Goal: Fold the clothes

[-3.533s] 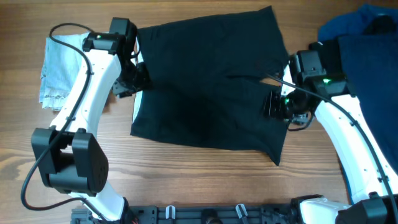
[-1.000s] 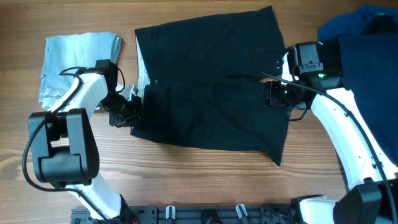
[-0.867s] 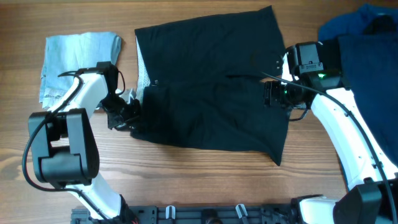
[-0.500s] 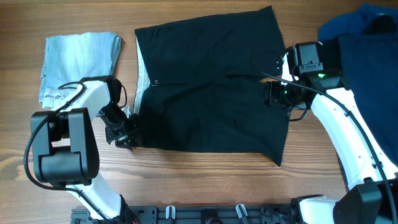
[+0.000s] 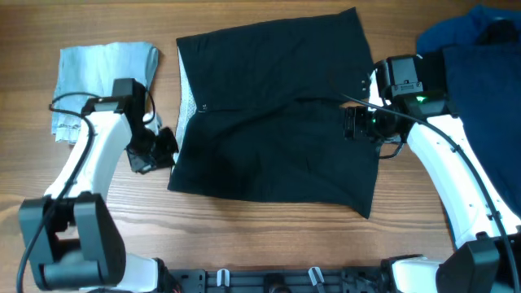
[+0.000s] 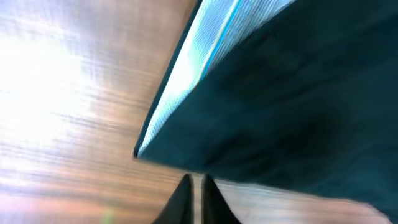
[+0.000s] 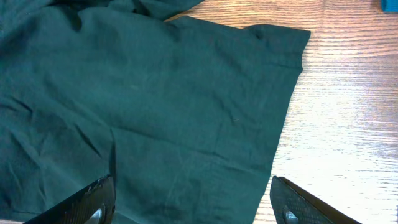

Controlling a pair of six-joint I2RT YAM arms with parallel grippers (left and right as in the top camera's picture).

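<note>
A folded pale-blue denim piece (image 5: pixel 106 77) is lying on the wooden bench (image 5: pixel 269 236), well to the left of the black shorts (image 5: pixel 277 114). Lower down, between denim and shorts, the left arm (image 5: pixel 89 155) is bending in, with the left fingers (image 5: pixel 161 150) hanging just beside the shorts' lower-left corner. The blurred wrist view is showing those fingers (image 6: pixel 185 198) drawn nearly together with nothing between them. The corner of the shorts (image 6: pixel 280 93) is lying just ahead, a pale strip showing along its edge.

The shorts themselves are lying spread flat across the middle of the bench. Over their right edge, the right arm (image 5: pixel 456 179) is holding the right fingers (image 5: pixel 352 129) above the cloth. In the wrist view these fingers (image 7: pixel 99 198) are standing wide apart over lightly wrinkled fabric (image 7: pixel 155 93), gripping nothing. Right of the shorts, a heap of dark-blue clothes (image 5: pixel 480 57) is lying at the bench's far corner.
</note>
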